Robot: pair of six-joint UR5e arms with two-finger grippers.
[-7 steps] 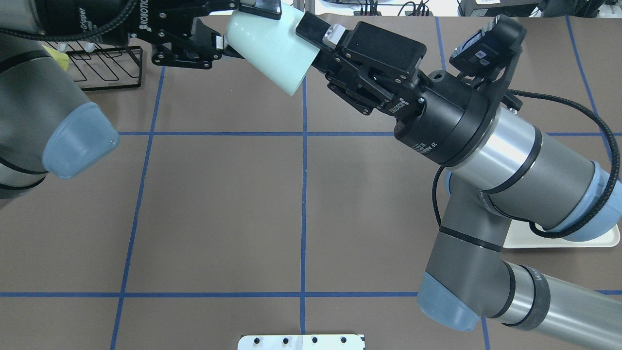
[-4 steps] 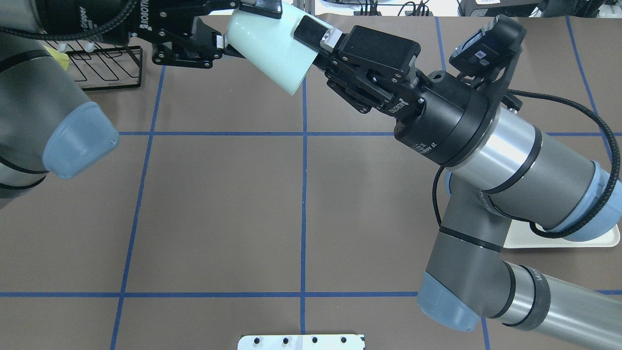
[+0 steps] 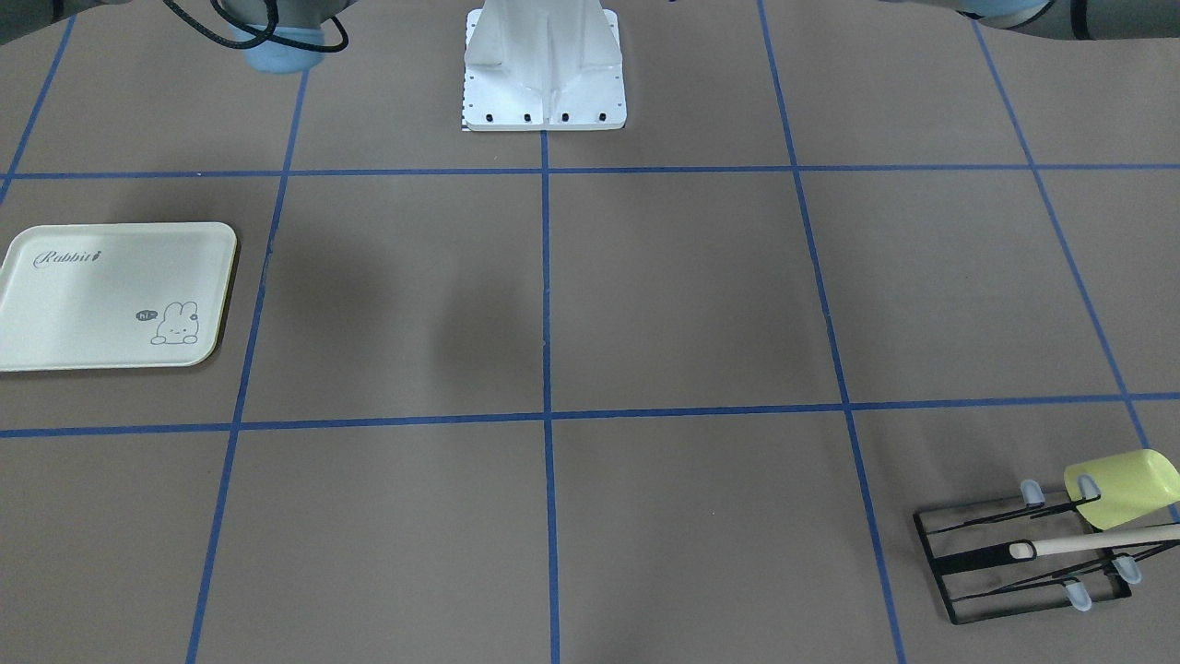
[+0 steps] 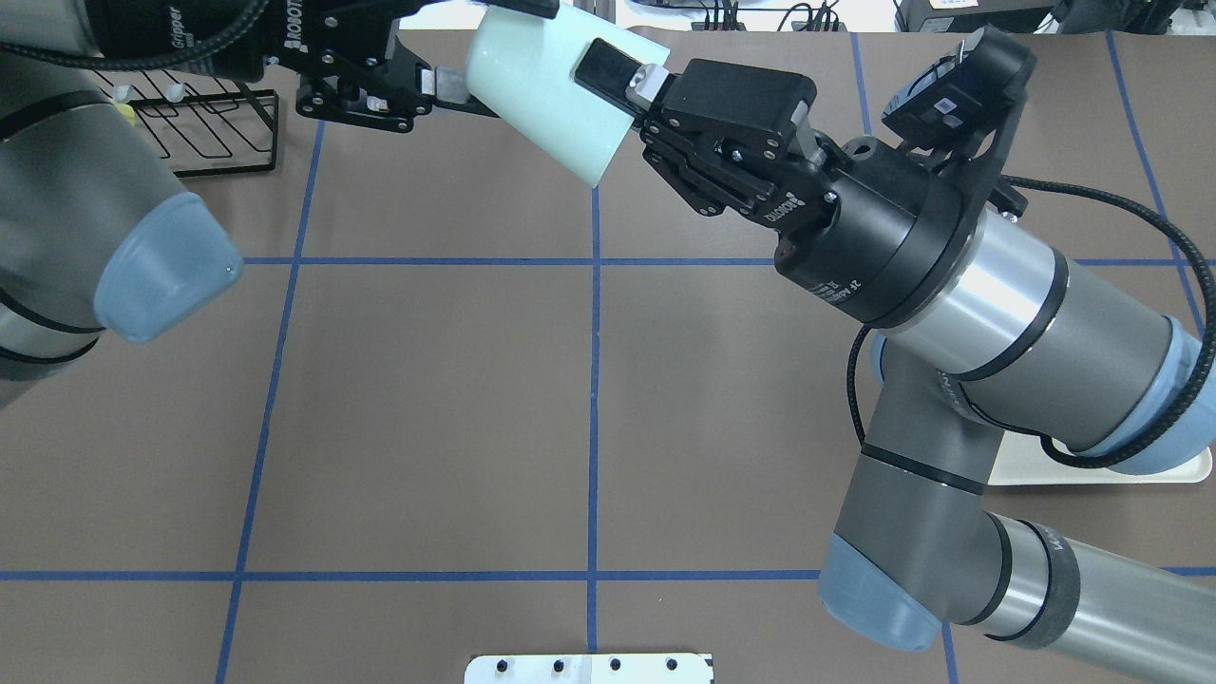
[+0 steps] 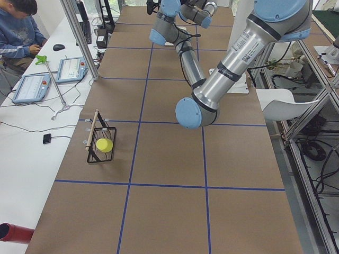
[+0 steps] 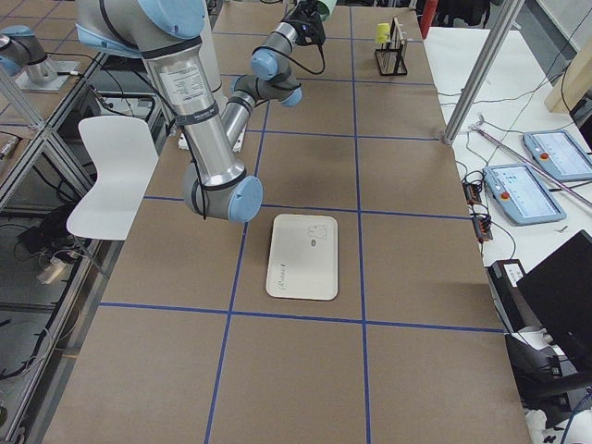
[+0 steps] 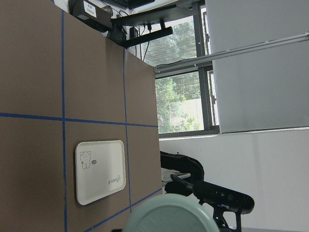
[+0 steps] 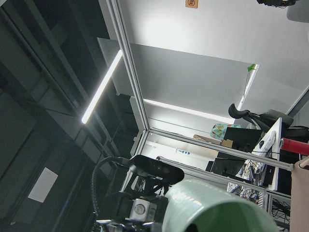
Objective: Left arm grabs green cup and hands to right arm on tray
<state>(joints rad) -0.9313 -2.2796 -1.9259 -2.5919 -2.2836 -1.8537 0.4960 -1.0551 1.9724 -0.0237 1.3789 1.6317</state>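
Observation:
The pale green cup (image 4: pixel 546 90) is held tilted in the air over the far middle of the table. My left gripper (image 4: pixel 484 47) is open around its narrow end. My right gripper (image 4: pixel 613 100) is nearly shut on the rim of its wide end, with one finger (image 4: pixel 608 68) lying along the cup's wall and the other hidden behind it. The cup's base fills the bottom of the left wrist view (image 7: pixel 169 215). The cream tray (image 3: pixel 92 295) lies empty on the table on my right side. It is mostly hidden under my right arm in the overhead view (image 4: pixel 1092 470).
A black wire rack (image 3: pixel 1023 553) with a yellow-green cup (image 3: pixel 1120 484) and a wooden stick stands at the far left corner. It also shows in the overhead view (image 4: pixel 204 133). The white base plate (image 3: pixel 544 65) is at my edge. An operator (image 5: pixel 18 26) sits at a side table.
My left gripper has opened a little more. The right gripper has closed further on the cup.

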